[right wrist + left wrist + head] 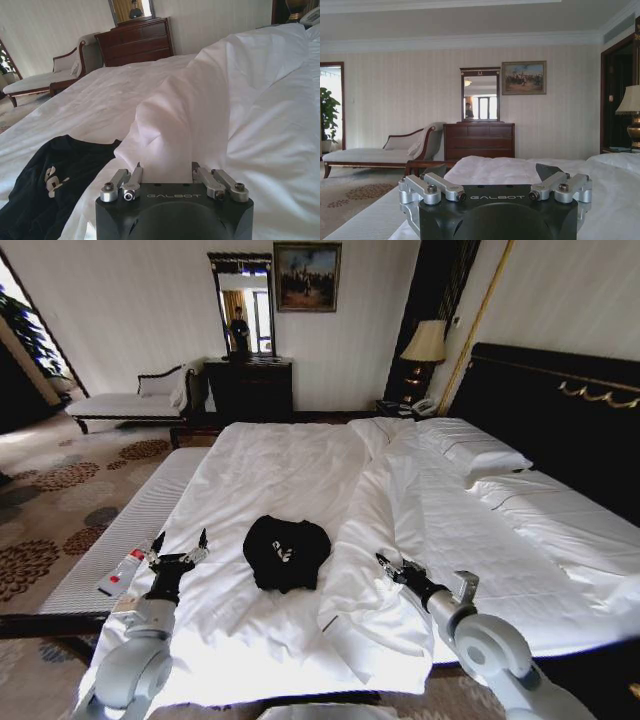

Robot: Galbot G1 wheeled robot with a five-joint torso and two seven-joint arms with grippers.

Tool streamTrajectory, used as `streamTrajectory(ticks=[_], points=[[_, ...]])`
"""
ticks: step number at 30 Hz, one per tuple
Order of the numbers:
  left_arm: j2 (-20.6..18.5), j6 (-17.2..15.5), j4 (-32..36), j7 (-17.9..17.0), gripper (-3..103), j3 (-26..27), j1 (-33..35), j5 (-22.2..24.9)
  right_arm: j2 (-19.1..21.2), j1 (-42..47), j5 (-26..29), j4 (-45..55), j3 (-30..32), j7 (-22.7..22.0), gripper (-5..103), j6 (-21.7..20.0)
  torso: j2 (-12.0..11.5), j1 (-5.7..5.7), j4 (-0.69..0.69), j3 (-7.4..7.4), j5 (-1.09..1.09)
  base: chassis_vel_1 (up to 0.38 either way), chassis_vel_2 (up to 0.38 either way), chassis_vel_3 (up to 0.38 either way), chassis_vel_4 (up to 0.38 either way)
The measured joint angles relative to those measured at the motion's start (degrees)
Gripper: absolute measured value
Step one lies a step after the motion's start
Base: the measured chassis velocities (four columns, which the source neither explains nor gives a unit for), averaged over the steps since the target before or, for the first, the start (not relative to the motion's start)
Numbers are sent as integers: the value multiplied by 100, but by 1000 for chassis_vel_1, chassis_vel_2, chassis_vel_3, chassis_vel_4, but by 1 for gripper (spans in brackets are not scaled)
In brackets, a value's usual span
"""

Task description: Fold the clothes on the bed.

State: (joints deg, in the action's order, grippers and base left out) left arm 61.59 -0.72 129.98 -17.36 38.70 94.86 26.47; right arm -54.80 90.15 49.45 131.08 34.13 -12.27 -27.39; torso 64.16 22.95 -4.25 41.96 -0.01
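Though lying fairly flat, black T-shirt (287, 552) near the foot of the bed (280, 470), no fold begun, left claw (179, 546) spread wide and empty beside it, right claw (390, 565) open against white bedding (210, 105), gripping nothing.

Black T-shirt (286, 552) with white lettering, laid out fairly flat. Lying on the bed (270, 475), near its foot, just beside a raised fold of the bed's white sheet.
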Motion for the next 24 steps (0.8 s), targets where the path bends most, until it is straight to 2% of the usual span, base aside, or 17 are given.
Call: streamTrajectory(ticks=[3, 6, 9, 17, 21, 24], points=[[7, 16, 4, 10, 100, -6, 9, -10, -4, 75, -139, 21, -5, 36, 22, 70, 0, 0, 0, 0, 0, 0, 0, 0, 0], [15, 23, 10, 16, 100, -14, 11, -13, -17, 114, -171, 48, -2, 42, 16, 92, 0, 0, 0, 0, 0, 0, 0, 0, 0], [18, 33, 11, 25, 100, -17, 9, -14, -43, 165, -202, 81, 11, 46, 3, 99, 0, 0, 0, 0, 0, 0, 0, 0, 0], [22, 46, 3, 37, 100, -28, 6, -21, -111, 223, -278, 133, 65, 76, 3, 161, 0, 0, 0, 0, 0, 0, 0, 0, 0], [32, 55, 1, 43, 100, -35, 5, -24, -190, 271, -264, 159, 321, 84, 3, 162, 0, 0, 0, 0, 1, 0, 0, 0, 0], [37, 60, -17, 49, 100, -36, -13, -23, -337, 318, -288, 163, 892, 142, 3, 97, 0, 0, 0, 0, 0, 0, 0, 0, 0]])
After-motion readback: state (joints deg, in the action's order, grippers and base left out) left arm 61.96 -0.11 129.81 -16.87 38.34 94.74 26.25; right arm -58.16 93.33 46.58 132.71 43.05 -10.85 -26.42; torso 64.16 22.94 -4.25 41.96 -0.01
